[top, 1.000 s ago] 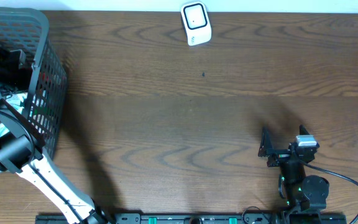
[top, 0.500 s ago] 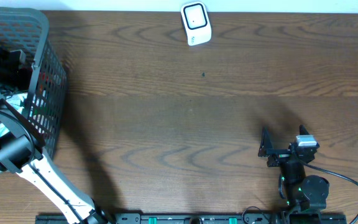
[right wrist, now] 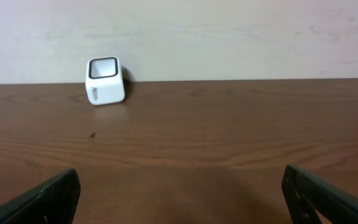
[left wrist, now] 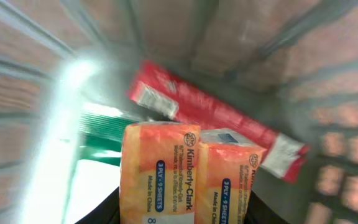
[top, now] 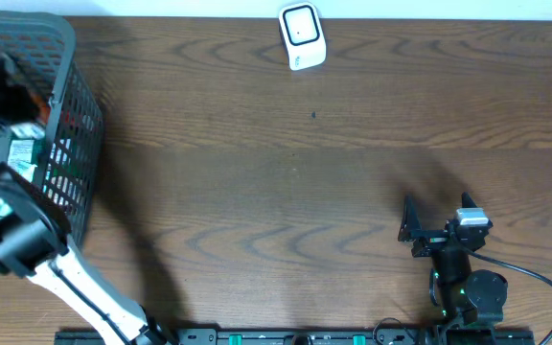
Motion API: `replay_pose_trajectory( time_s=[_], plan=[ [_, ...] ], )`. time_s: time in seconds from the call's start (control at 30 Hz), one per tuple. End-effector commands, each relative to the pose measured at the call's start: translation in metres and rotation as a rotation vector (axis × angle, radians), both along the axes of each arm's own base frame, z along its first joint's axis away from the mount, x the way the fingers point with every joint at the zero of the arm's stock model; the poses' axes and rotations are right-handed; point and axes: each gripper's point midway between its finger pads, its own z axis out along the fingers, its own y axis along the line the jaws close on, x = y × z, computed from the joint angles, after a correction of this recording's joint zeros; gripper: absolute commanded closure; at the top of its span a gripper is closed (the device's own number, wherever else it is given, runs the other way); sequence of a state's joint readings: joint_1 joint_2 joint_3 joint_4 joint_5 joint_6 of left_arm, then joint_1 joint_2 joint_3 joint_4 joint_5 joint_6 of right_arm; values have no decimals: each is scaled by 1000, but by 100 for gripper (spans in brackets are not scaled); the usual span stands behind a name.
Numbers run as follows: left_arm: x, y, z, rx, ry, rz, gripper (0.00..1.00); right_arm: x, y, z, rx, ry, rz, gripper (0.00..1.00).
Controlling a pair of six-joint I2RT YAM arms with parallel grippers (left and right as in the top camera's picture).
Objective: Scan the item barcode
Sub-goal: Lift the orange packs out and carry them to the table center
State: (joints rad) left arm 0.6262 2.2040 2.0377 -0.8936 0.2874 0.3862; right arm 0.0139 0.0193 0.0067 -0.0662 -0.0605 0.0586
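dark wood table [top: 305, 192]. grey basket [top: 75, 86], 9 o'clock, stores goods. my left pincer [left wrist: 182, 213], inside it, part-closed on orange tissue packs [left wrist: 185, 168]; gripped, i judge, for lifting out. scanner [top: 302, 35], 12 o'clock, awaits barcode. my right pincer [right wrist: 182, 194], 5 o'clock, wide, empty.

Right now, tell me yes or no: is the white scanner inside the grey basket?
No, the white scanner stands on the wooden table at its far edge, well apart from the grey basket on the left.
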Motion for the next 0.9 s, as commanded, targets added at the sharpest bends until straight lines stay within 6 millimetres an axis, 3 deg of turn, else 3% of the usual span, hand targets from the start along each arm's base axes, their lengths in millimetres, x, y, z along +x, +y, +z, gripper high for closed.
replay_pose_trajectory(
  time_s=[0.0, 0.17, 0.23, 0.33, 0.37, 0.43, 0.47, 0.57, 0.73, 0.87],
  plan=[
    [-4, 3, 138, 138, -257, 123, 60, 0, 0, -1, -11, 1, 4, 1],
    [-37, -18, 244, 165, -478, 246, 60, 0, 0, -1, -11, 1, 4, 1],
    [-54, -33, 274, 136, -544, 296, 60, 0, 0, -1, -11, 1, 4, 1],
    [-81, -71, 305, 67, -597, 299, 60, 0, 0, -1, -11, 1, 4, 1],
    [-93, -97, 313, 26, -598, 262, 61, 0, 0, -1, -11, 1, 4, 1],
    [-104, -127, 315, -29, -583, 215, 64, 0, 0, -1, -10, 1, 4, 1],
    [-115, -163, 311, -85, -542, 144, 64, 0, 0, -1, -11, 1, 4, 1],
    [-126, -210, 292, -148, -439, 44, 63, 0, 0, -1, -11, 1, 4, 1],
    [-130, -292, 242, -224, -225, -197, 62, 0, 0, -1, -11, 1, 4, 1],
    [-124, -353, 180, -251, -66, -339, 62, 0, 0, -1, -11, 1, 4, 1]
  ],
)
